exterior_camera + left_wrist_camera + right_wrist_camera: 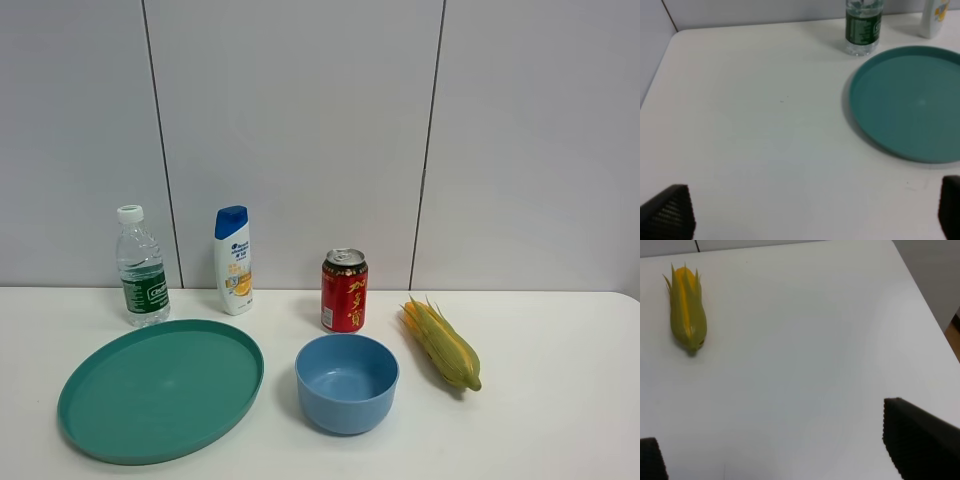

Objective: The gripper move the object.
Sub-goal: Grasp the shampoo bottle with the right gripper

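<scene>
Starting at the left: finding the left gripper point(810, 210) over bare table point(740, 125), jaws spread wide, pinching nothing, with the plate point(910, 105) near and the water bottle point(863, 27) beyond it. Locating the shampoo bottle point(234, 260) upright at the back of the table, between water bottle and can point(344, 291), just behind the plate's far rim, untouched.

Risking, on any reach from this side, clipping the water bottle standing near it, or catching a finger on the plate's rim. Risking also toppling the shampoo bottle itself: being tall and narrow, probably tipping under a high or off-centre push, and likely slipping out of a pinch on its smooth curved sides.

Moving right: passing the bowl point(346, 382) in front of the can, then the corn point(441, 343). Finding the right gripper point(785, 450) over bare table beyond the corn, jaws likewise spread wide and empty, well apart from the shampoo bottle. Reaching across from there meaning passing can and bowl, and possibly knocking the can over.
</scene>
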`<state>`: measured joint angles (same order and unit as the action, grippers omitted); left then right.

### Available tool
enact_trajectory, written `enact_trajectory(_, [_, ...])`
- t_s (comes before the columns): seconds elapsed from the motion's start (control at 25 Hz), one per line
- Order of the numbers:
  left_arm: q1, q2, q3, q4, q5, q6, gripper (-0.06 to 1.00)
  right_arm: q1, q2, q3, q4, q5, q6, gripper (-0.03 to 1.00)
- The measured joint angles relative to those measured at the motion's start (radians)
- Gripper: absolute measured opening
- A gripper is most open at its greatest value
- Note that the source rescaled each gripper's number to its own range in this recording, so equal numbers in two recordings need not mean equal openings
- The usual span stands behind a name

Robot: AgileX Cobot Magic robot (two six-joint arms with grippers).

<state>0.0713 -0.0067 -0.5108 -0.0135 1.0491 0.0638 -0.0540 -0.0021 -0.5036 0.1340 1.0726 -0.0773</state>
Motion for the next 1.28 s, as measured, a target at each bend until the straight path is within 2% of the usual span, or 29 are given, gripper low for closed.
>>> enact_trajectory(1.28, [0.000, 0.000, 0.000, 0.000, 0.000, 0.000, 1.00, 0.000, 0.000, 0.000, 0.002, 0.000, 0.000, 0.90])
